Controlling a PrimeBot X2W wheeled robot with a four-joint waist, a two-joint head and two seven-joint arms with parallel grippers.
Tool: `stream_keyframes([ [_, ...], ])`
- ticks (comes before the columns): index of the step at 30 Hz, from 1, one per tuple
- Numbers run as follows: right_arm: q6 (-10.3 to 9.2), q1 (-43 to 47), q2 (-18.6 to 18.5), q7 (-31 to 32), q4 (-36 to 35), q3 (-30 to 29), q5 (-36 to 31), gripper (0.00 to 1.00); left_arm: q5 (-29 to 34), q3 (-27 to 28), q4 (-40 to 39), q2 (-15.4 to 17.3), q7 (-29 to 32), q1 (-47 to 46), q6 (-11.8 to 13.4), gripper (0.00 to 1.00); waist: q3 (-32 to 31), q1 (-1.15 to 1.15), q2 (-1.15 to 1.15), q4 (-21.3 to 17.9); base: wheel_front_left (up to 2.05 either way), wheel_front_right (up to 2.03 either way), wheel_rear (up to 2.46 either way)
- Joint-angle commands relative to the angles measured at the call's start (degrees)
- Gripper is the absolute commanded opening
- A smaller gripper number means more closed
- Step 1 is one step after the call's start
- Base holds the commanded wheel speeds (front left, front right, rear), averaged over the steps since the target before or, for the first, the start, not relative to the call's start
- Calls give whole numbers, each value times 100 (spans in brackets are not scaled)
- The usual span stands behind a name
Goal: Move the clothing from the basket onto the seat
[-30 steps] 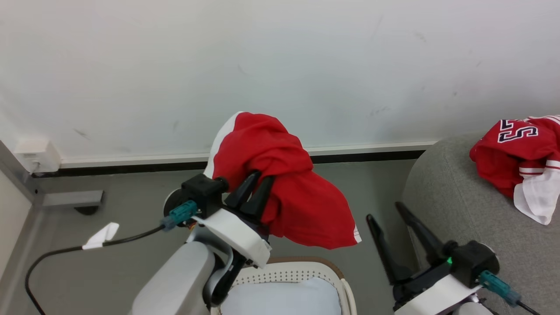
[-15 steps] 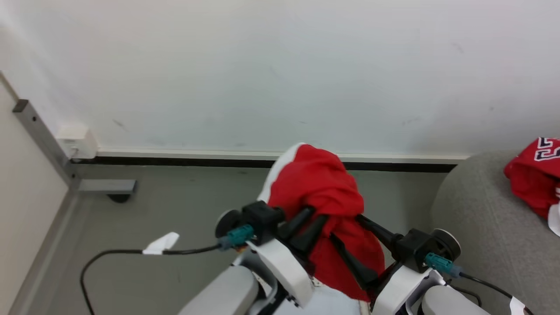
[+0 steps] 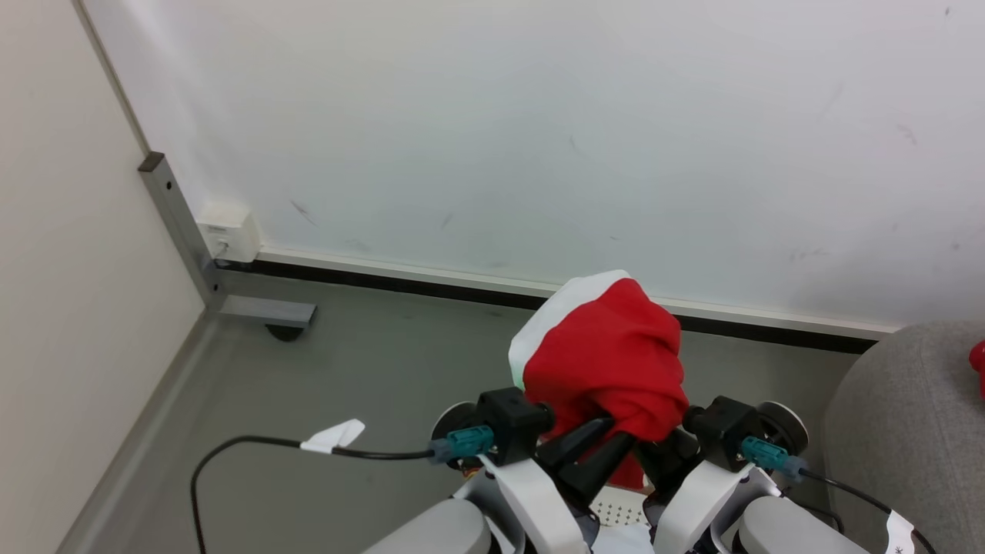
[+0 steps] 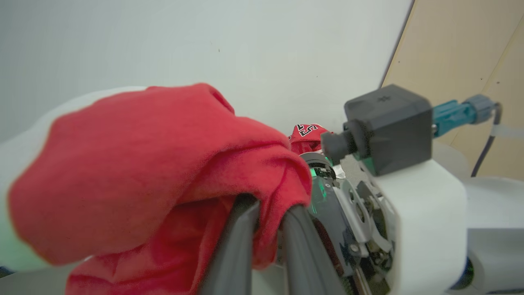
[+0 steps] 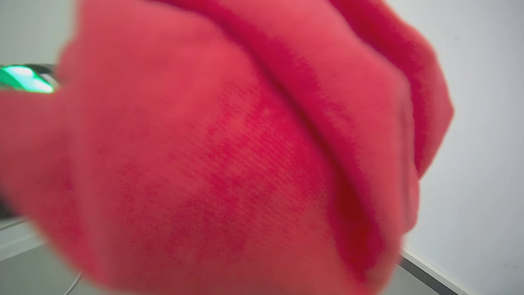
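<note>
A red garment (image 3: 608,362) with a white band is bunched up in the air between my two grippers. My left gripper (image 3: 602,448) is shut on its lower folds; in the left wrist view its two dark fingers (image 4: 233,246) pinch the red cloth (image 4: 143,164). My right gripper (image 3: 668,455) presses in from the right, its fingers buried under the fabric, and red cloth (image 5: 229,155) covers its wrist view. A strip of the white perforated basket (image 3: 616,504) shows below the grippers. The grey seat (image 3: 916,431) is at the right, with another red garment (image 3: 979,358) on it at the frame's edge.
A white wall with a dark skirting strip runs behind. A grey floor lies below, with a black cable (image 3: 254,445) carrying a white tag at lower left. A beige panel and a grey metal post (image 3: 177,215) stand at the left.
The camera has turned, so the seat has slid toward the right edge. My right gripper has come up against the garment beside the left one. The garment is now bunched tighter.
</note>
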Motion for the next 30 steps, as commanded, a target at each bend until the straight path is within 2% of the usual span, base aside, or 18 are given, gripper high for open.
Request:
stream_keyframes([
  [1, -13, 74, -4, 3, -58, -38, 6, 0, -113, 14, 51, 80, -59, -81, -21, 0, -26, 0, 0, 40, 0, 0, 0],
  [17, -13, 475, -71, 1, -544, -622, -2, 0, -133, 239, 340, 215, -230, -130, 64, 0, 101, 0, 0, -309, 0, 0, 0],
  [18, -13, 512, -75, 2, -586, -678, 12, 0, -114, 239, 368, 214, -234, -126, 74, 19, 108, 0, 0, -339, 0, 0, 0],
  [19, -13, 543, -77, 1, -622, -738, 24, 0, -100, 244, 396, 214, -241, -121, 78, 50, 118, 0, 0, -376, 0, 0, 0],
  [20, -13, 569, -82, 1, -655, -809, 32, 0, -87, 243, 418, 212, -242, -116, 87, 100, 123, 0, 0, -411, 0, 0, 0],
  [30, -13, 861, -163, 1, -952, -1757, 98, 0, -10, 302, 382, 278, -282, -6, 163, 100, 200, 0, 0, -1025, 0, 0, 0],
])
